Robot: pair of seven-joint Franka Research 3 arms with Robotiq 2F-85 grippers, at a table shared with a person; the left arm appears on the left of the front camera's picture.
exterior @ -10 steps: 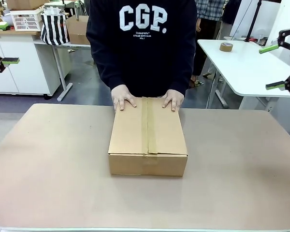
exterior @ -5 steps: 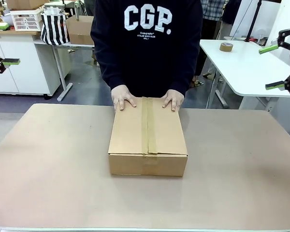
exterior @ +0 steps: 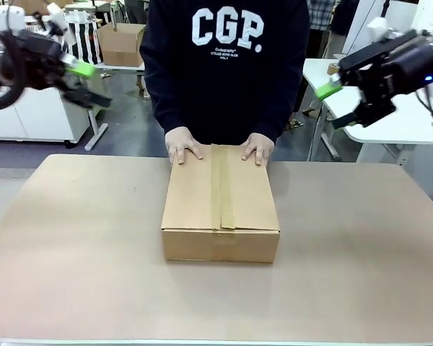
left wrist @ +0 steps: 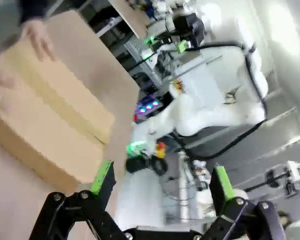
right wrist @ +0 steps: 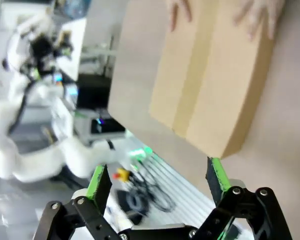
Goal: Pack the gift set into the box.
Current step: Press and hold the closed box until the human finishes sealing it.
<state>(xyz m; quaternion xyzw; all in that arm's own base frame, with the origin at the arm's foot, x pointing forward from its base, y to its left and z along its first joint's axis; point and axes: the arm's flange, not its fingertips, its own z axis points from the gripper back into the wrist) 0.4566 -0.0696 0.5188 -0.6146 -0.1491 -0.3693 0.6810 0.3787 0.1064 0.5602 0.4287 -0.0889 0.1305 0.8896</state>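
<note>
Person's hands (exterior: 184, 150) atop box (exterior: 221, 202) far edge

Both wrist views are blurred, smearing the box (left wrist: 40, 120).

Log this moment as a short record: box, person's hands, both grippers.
box: box on the table, flaps shut
seal: tape runs along the top seam and over the near edge
person: one hand and other hand lie flat on the box top at its far edge
left gripper: left gripper raised in the air, apart from the box, jaws open, holding nothing
right gripper: right gripper raised in the air, apart from the box, jaws open, holding nothing
</note>
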